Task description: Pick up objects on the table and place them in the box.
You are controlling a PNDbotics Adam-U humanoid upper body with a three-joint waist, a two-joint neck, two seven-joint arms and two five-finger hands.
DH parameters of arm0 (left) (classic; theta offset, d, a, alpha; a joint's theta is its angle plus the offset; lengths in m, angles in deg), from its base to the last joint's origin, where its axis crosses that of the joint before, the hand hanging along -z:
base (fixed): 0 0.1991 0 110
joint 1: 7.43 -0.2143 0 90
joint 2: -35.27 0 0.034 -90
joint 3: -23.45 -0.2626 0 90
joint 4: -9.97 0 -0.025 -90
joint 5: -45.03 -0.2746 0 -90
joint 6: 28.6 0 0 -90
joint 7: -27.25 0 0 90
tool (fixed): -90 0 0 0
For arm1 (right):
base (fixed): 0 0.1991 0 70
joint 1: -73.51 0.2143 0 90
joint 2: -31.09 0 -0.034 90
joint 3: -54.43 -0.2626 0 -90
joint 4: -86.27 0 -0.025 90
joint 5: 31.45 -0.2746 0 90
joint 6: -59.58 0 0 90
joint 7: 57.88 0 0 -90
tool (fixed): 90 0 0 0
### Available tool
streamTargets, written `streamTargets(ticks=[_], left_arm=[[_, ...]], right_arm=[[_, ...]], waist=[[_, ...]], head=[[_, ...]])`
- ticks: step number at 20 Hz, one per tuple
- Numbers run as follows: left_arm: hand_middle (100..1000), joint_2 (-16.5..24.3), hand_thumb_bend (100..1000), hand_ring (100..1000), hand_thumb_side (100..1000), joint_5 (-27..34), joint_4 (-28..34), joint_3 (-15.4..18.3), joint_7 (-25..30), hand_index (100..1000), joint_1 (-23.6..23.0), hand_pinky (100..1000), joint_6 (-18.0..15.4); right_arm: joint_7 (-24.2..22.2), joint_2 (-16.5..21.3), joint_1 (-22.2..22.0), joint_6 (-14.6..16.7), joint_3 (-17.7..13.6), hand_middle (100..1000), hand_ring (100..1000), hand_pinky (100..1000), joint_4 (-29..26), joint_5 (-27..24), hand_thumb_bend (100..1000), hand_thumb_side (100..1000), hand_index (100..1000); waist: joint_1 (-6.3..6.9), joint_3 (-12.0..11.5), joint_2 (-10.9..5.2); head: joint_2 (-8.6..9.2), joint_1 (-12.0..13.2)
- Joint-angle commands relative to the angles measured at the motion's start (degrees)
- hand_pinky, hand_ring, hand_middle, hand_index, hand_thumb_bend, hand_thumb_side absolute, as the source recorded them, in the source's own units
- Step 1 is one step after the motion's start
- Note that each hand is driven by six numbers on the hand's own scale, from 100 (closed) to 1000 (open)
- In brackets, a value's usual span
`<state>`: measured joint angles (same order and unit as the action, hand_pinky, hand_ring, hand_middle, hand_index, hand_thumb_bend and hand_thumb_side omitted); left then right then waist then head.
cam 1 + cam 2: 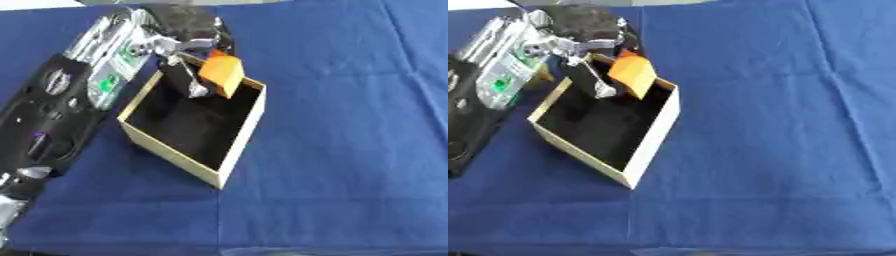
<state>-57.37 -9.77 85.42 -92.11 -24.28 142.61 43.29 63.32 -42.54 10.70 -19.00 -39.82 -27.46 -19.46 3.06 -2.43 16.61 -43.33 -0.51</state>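
Note:
An open tan cardboard box [238,145] with a dark inside stands on the blue cloth, left of centre. My left hand [184,47] reaches over the box's far corner from the upper left. Its fingers are curled round an orange block [221,72], which hangs tilted just above the box's far rim, partly over the opening. One finger [194,87] points down into the box. My right hand shows in neither view.
The blue tablecloth [350,125] covers the table, with open cloth to the right of and in front of the box. My left arm [61,110] fills the left side of the view. A pale strip of table edge [315,251] shows at the top.

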Motion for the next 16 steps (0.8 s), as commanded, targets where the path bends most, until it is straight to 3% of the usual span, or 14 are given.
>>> streamTargets(ticks=[1,4,9,16], left_arm=[[493,-0.2,100,576,100,-1.6,-1.5,-0.4,0.0,671,0.3,679,-0.9],[487,0.2,100,569,100,-2.9,0.0,0.1,-0.7,666,-0.2,672,-0.3],[479,1.7,100,562,100,-6.7,9.8,1.6,-2.3,660,-0.6,669,2.7],[476,4.6,100,559,100,-1.6,17.6,-0.5,2.3,657,-1.2,665,3.9]], right_arm=[[0.2,0.8,0.5,-0.1,-0.8,677,712,829,-0.9,0.0,100,716,754],[0.4,0.9,0.3,-0.2,-0.8,676,711,829,-0.9,0.0,100,715,753],[0.6,1.0,-0.1,-0.2,-0.8,676,711,829,-0.9,0.1,100,717,753],[0.8,1.3,-0.6,-0.3,-1.0,675,711,829,-0.9,0.3,100,719,753]], waist=[[-0.23,0.1,-1.0],[-0.13,0.0,-0.99],[-0.12,-0.3,-1.0],[-0.09,-1.0,-1.07]], head=[[-0.09,0.1],[-0.11,0.0],[-0.32,-0.1],[-0.36,0.2]])
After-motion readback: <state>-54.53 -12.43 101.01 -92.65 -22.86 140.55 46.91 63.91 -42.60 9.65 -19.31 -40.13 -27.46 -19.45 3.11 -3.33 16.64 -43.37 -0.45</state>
